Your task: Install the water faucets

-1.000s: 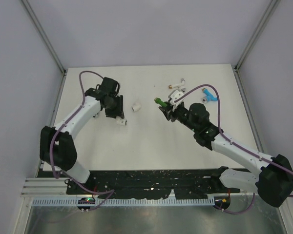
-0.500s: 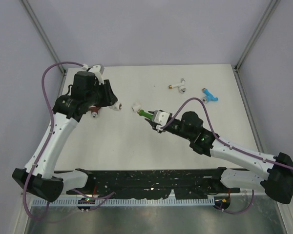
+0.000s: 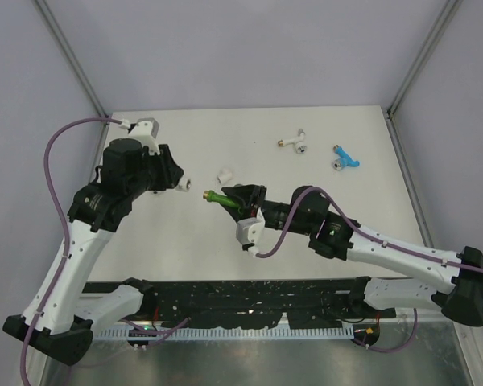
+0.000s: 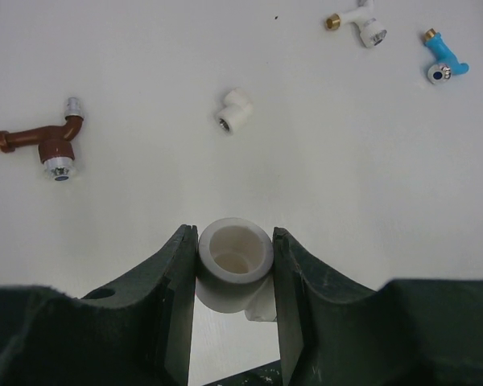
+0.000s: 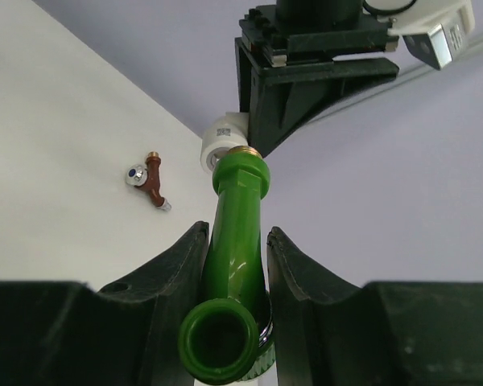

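Observation:
My left gripper (image 4: 234, 269) is shut on a stubby white pipe fitting (image 4: 234, 259) and holds it above the table; in the top view the gripper (image 3: 175, 182) is at the left. My right gripper (image 5: 235, 253) is shut on the green faucet (image 5: 238, 217). In the top view the green faucet (image 3: 220, 199) points its brass tip left towards the held fitting (image 3: 184, 186). In the right wrist view that tip sits right at the fitting (image 5: 221, 138). The brown faucet (image 4: 47, 145), white faucet (image 3: 294, 141) and blue faucet (image 3: 345, 157) lie on the table.
A second loose white elbow fitting (image 3: 224, 174) lies on the table between the arms, also in the left wrist view (image 4: 234, 121). Frame posts and grey walls bound the white table (image 3: 322, 217). A purple cable loops off each arm.
My left arm has lifted and moved a little to the left with the white fitting. My right gripper has carried the green faucet left, up to the fitting.

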Motion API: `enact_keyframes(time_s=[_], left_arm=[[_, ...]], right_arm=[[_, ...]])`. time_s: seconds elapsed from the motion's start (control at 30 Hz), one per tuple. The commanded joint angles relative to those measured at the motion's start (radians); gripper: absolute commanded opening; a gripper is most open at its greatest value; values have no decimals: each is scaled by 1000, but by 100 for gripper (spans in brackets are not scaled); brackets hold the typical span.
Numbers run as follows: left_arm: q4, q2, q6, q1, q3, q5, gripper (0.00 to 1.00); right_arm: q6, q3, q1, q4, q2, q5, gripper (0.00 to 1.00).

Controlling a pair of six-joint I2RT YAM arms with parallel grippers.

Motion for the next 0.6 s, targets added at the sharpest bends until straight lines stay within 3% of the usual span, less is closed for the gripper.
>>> enact_keyframes(time_s=[0.0,0.4,0.57], left_arm=[[27,-33,43,-31,-29,-55,0],[76,-82,35,-40,-107,-1,0],[85,-64,12,-40,-116,88,0]], right_arm=[[-178,63,35,1,39,17,5],[-321,65,64,56,144,81,5],[-353,48,63,138,191,89,5]])
